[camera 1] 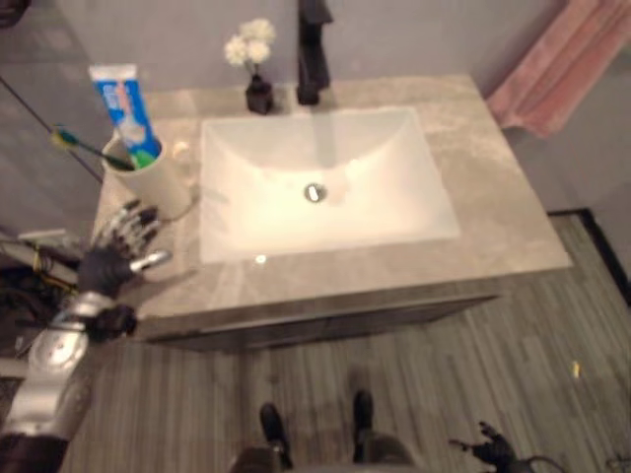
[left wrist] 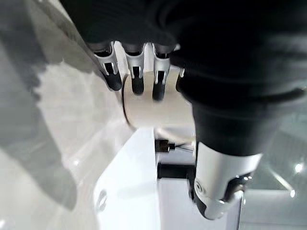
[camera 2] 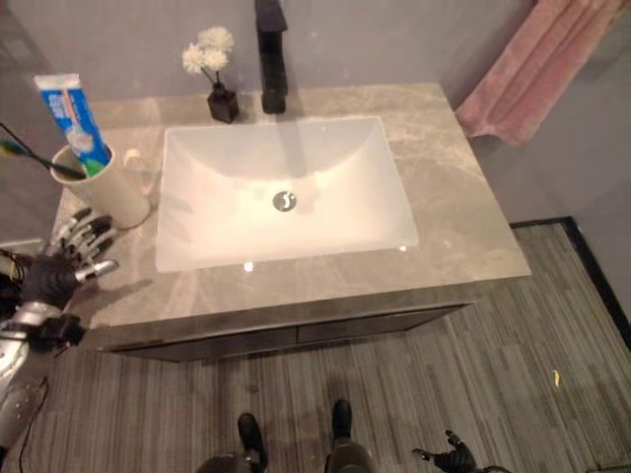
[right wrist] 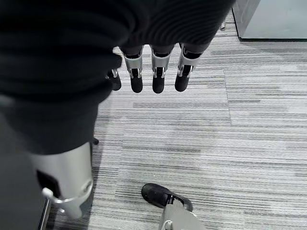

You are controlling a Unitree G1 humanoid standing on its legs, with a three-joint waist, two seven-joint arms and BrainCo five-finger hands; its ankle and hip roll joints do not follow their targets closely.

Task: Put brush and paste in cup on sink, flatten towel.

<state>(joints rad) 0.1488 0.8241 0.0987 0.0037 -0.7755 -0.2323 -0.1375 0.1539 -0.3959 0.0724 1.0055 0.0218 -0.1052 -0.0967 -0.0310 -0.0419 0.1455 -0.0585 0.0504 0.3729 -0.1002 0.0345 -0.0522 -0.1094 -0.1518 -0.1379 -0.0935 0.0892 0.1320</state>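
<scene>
A white cup (camera 2: 104, 192) stands on the grey stone counter (camera 2: 463, 212) just to the left of the white sink basin (camera 2: 281, 197), and it serves as the fixed mark here. In the cup stand the toothpaste tube (camera 2: 74, 116), blue and white and upright, and the toothbrush (camera 2: 30, 158), whose green and dark handle slants out over the cup's left rim. The left hand (camera 2: 69, 258) hovers over the counter edge just in front of the cup, near it but apart from it, its fingers spread and fairly straight and holding nothing. The left wrist view adds what the head views cannot: looking along the fingers (left wrist: 136, 81), the cup's white wall sits just past the dark tips, with no gap visible, and the thumb held apart. Behind the cup and to its right, at the back of the counter, are a small dark vase of white flowers (camera 1: 254, 61) and a black faucet (camera 1: 312, 49). The pink towel (camera 2: 537, 64) hangs against the wall well to the right of the cup, beyond the far end of the counter, bunched in folds. The right hand (camera 2: 452, 456) shows low down, far from the cup and off the counter, over the striped grey floor (right wrist: 240, 143); the right wrist view shows its fingers hanging straight and relaxed with nothing in them.
</scene>
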